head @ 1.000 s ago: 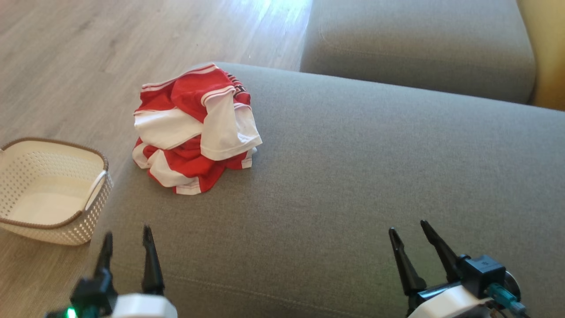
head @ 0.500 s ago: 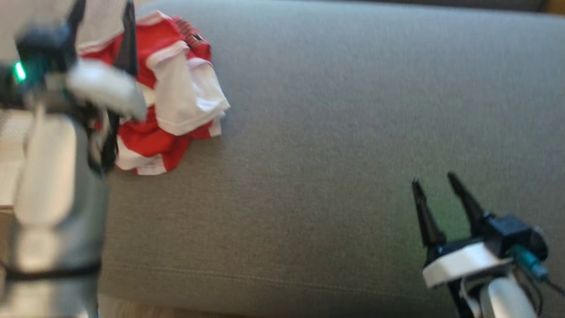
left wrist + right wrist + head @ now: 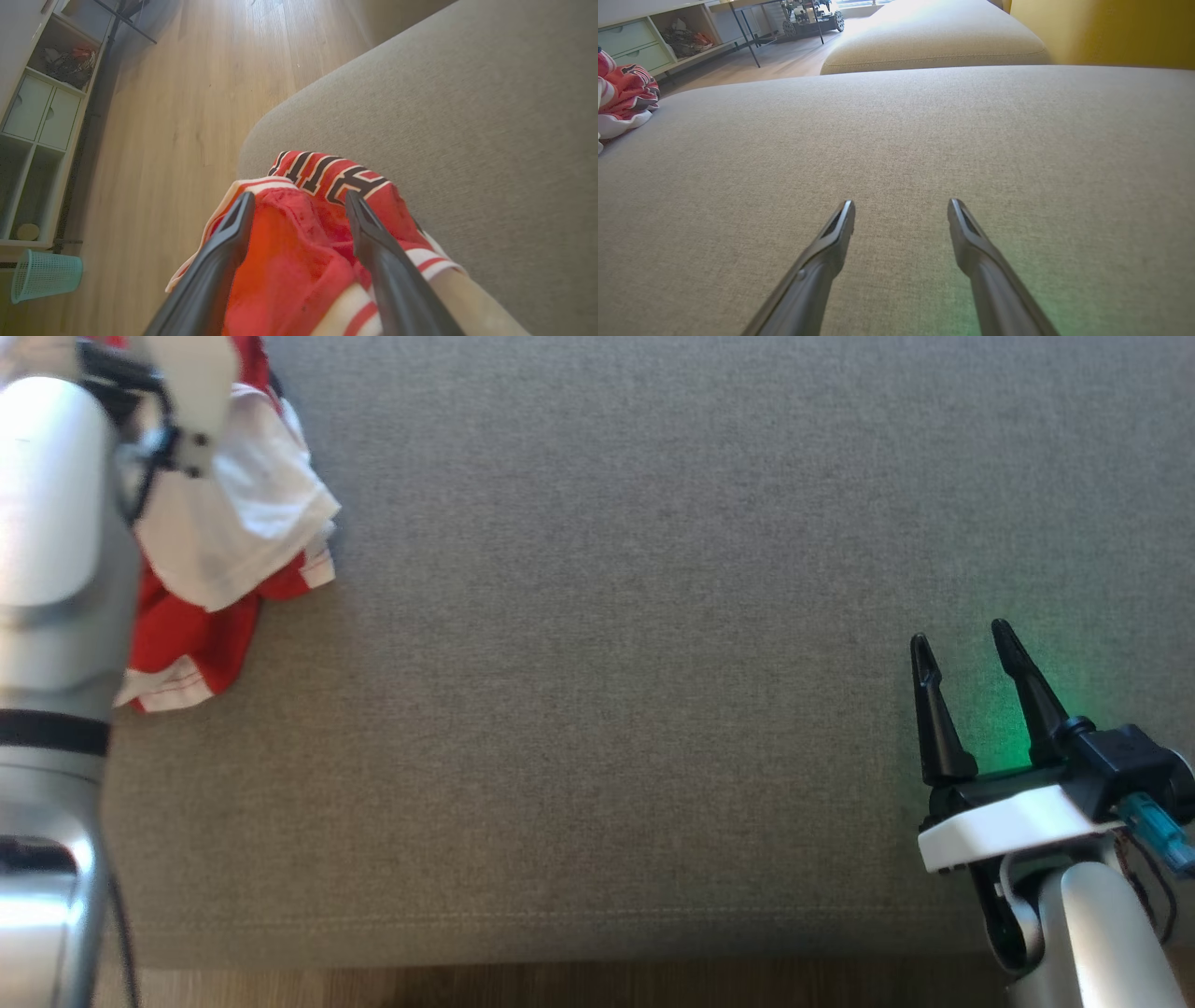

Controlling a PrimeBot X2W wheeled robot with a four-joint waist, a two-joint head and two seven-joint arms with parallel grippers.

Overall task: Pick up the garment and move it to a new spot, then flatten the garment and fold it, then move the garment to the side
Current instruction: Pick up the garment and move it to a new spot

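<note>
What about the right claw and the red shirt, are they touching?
Apart. The head view shows the right gripper far from the garment, with a wide stretch of bare grey cushion between them.

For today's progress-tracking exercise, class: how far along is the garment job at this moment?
Done: nothing yet; the garment lies crumpled at the edge of the cushion. In hand: the left gripper, open, is poised over its red fabric, seemingly ready to grasp. The right gripper hovers open over bare cushion. Left: lifting, moving, flattening, folding, setting aside.
</note>
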